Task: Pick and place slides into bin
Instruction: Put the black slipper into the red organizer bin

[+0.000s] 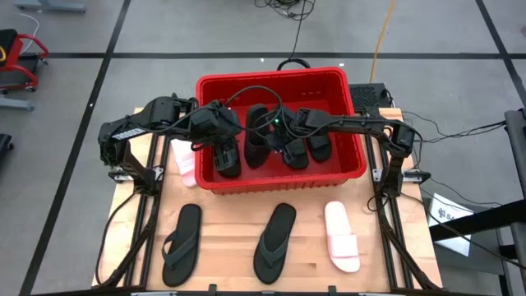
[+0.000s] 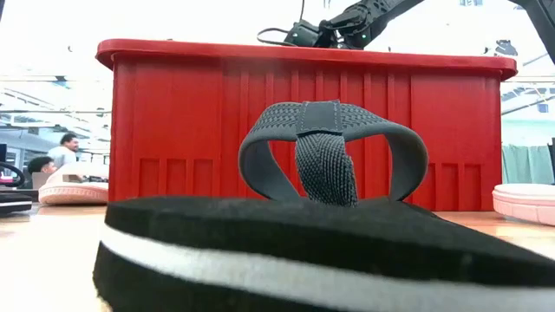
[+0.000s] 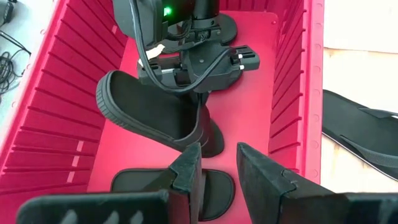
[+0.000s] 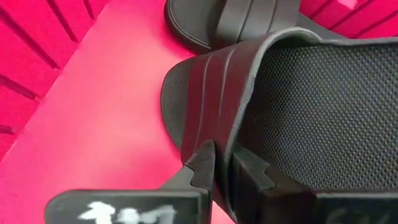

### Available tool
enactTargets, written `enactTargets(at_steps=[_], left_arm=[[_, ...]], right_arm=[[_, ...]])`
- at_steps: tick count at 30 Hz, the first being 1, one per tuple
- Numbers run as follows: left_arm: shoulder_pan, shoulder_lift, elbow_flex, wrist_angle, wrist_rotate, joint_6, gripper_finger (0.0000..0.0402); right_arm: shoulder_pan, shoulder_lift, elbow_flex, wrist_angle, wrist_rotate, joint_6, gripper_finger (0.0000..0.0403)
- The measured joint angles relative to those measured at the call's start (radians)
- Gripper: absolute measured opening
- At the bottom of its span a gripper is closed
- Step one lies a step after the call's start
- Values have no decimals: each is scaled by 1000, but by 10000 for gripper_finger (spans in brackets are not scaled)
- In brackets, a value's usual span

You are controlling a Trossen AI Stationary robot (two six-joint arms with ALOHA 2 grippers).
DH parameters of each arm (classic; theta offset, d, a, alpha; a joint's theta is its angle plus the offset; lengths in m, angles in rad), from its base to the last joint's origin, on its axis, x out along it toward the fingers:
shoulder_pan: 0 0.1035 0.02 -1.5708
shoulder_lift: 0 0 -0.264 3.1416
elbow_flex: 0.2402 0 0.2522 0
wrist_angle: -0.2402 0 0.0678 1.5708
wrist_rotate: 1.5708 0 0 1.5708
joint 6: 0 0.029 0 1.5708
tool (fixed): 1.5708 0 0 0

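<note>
Red plastic fills the middle of my high view: the bin (image 1: 279, 82) sits at the far side of the wooden table (image 1: 230, 238), and both arms reach into it. I count black slides in the bin, one at the left (image 1: 228, 158), two in the middle and one at the right (image 1: 319, 146). My left gripper (image 1: 233, 130) hangs over the left one; my right gripper (image 1: 275, 141) is at the middle of the bin on a black slide (image 1: 257, 140). Outside, nearer the table's front edge, lie two black flip-flops (image 1: 182, 243) (image 1: 274, 242) and a pale pink slide (image 1: 341, 236); another pale slide (image 1: 186, 164) peeks out at the bin's left wall.

From the low camera I see a flip-flop's grey strap (image 2: 325, 147) close up, the bin's slotted wall behind it, a pale slide at each side, and people in the room far left (image 2: 54, 160).

On my left wrist feed, the left gripper's fingers (image 3: 186, 171) are spread apart with nothing between them, above a slide lying flat. Ahead, the right gripper holds a black slide (image 3: 146, 112) tilted off the floor.

My right wrist feed shows the right gripper (image 4: 221, 163) pinching that slide's strap (image 4: 217, 99), one finger on either side.
</note>
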Motion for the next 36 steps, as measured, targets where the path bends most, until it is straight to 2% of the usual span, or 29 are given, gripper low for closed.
enactTargets(at_steps=[9, 16, 28, 33, 36], left_arm=[[0, 0, 0, -6, 0, -4, 97], [0, 0, 0, -6, 0, -8, 97], [1, 0, 0, -6, -1, -15, 97], [30, 0, 0, -8, -3, -50, 97], [59, 0, 0, -17, -3, -59, 97]], right_arm=[[1, 2, 0, 12, 75, 0, 99], [1, 2, -1, 39, 77, 7, 143], [1, -4, -1, 102, 77, -24, 145], [12, -97, -2, 97, 126, -37, 143], [14, -183, -1, 74, 127, 29, 136]])
